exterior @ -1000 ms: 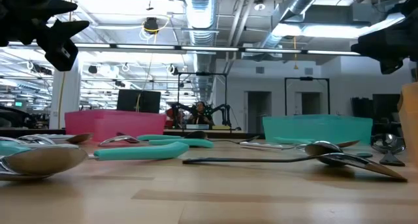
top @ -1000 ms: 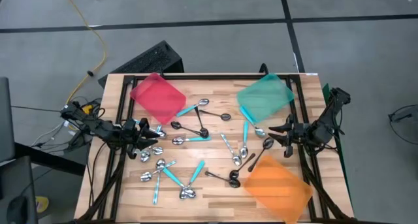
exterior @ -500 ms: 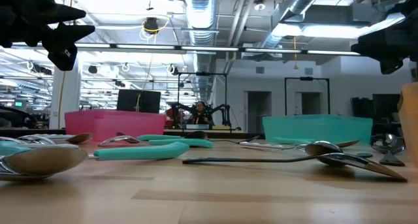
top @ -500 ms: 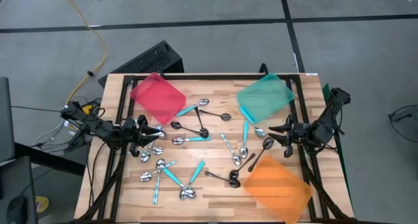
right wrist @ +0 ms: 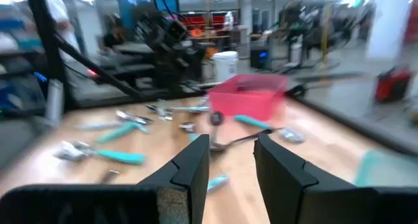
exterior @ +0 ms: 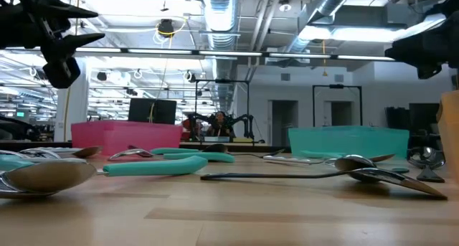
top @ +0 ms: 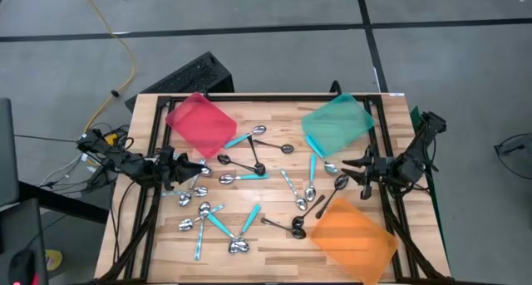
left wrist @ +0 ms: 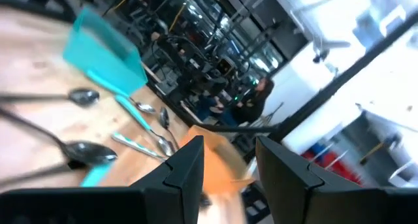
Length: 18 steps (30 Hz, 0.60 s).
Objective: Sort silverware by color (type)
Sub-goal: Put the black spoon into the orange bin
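Spoons lie flat and scattered over the middle of the wooden table: all-silver ones (top: 197,193), teal-handled ones (top: 242,176) and black ones (top: 285,226). My left gripper (top: 202,169) hovers open above the table's left side, just beyond the silver cluster, fingers pointing toward the middle; the low view shows it (exterior: 86,26) well above the tabletop. My right gripper (top: 346,169) waits open over the right side, near a black spoon (top: 339,184). In the wrist views each gripper (left wrist: 228,159) (right wrist: 232,159) has nothing between its fingers.
A red tray (top: 199,123) sits at the far left, a teal tray (top: 337,123) at the far right and an orange tray (top: 357,235) at the near right corner. A black frame (top: 154,152) runs along the table's sides. Bare wood shows along the near edge.
My left gripper has shifted a little from above the silver spoons and tipped up toward level, staying open. The right arm and the spoons have kept still.
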{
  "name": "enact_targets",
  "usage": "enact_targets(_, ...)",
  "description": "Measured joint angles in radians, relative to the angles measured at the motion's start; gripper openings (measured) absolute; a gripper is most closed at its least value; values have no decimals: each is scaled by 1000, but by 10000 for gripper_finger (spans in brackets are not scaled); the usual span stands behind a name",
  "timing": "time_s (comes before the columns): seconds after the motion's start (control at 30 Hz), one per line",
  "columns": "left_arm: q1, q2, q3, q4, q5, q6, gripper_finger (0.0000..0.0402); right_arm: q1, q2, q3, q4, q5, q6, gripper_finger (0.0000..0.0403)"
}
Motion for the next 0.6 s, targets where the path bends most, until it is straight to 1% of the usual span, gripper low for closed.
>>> enact_targets(0.07,0,0,0,0,-23,-55,123,-6,0,0,0,6,-109,143)
enact_targets(0.17,0,0,0,0,-73,-66,123,-11,0,0,0,5,-218,143)
enact_targets(0.27,0,0,0,0,-188,-65,123,-12,0,0,0,3,-266,143)
enact_targets(0.37,0,0,0,1,-301,-75,123,-12,0,0,1,2,-264,143)
enact_targets(0.43,0,0,0,1,-342,-88,123,-12,0,0,15,-19,-187,143)
enact_targets(0.5,0,0,0,1,-377,-84,123,-10,0,0,48,-53,-26,143)
enact_targets(0.6,0,0,0,1,-421,-72,123,-18,0,0,65,-49,172,143)
